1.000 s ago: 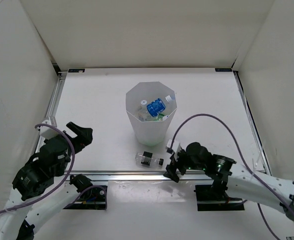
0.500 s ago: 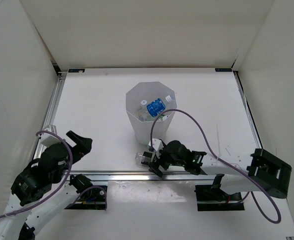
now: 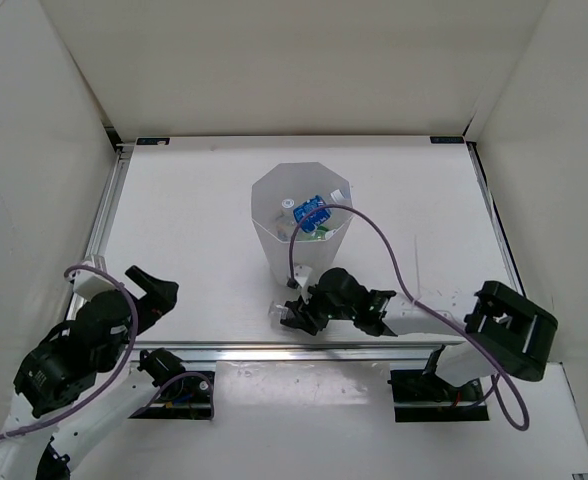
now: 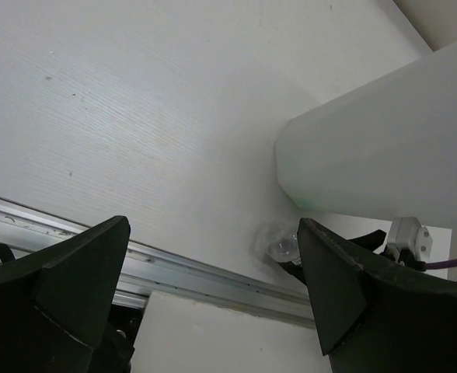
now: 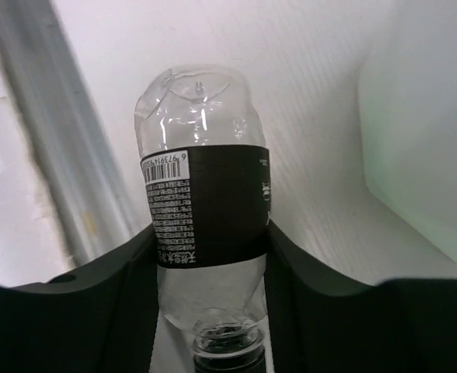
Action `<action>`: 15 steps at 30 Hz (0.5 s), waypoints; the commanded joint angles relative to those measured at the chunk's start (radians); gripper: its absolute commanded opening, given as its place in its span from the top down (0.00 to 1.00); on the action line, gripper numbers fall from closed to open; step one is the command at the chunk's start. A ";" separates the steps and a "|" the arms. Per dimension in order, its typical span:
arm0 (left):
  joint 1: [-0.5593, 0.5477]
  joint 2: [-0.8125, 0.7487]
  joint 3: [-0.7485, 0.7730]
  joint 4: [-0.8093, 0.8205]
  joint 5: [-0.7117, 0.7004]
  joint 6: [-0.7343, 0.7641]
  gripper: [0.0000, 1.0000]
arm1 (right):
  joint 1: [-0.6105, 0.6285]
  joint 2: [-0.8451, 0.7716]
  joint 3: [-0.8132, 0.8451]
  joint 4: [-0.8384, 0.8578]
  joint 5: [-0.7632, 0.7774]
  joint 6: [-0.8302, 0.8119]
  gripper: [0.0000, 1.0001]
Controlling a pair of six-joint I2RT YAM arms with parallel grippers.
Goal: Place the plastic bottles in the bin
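A clear black-labelled plastic bottle [image 5: 209,202] lies on the table just in front of the bin. My right gripper [image 5: 211,242] is shut on it, one finger on each side of the label, with the cap toward the wrist. In the top view my right gripper [image 3: 296,314] covers most of that bottle [image 3: 275,311]. The tall translucent white bin [image 3: 289,265] holds a blue-labelled bottle [image 3: 307,212], a green bottle [image 3: 320,234] and other bottles. Off to the left, near the table's front corner, my left gripper [image 3: 152,290] is open with nothing in it [image 4: 213,225].
An aluminium rail [image 3: 234,351] runs along the table's near edge, close beside the held bottle [image 4: 283,247]. White walls enclose the table on three sides. The bin's wall [image 5: 423,140] stands right next to my right gripper.
My right arm swung left to the black-labelled bottle and its jaws shut on it. My left arm drew back a little toward the near left corner, still open.
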 commanded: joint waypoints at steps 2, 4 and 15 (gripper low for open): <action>0.001 -0.020 0.026 0.034 -0.035 -0.021 0.00 | 0.040 -0.135 0.090 -0.205 -0.056 0.023 0.76; 0.001 -0.043 -0.005 0.074 -0.061 -0.033 0.00 | 0.092 -0.257 0.173 -0.377 -0.025 -0.001 0.83; 0.001 -0.016 -0.152 0.272 -0.116 0.043 0.00 | -0.034 -0.298 0.876 -0.776 0.301 -0.022 0.87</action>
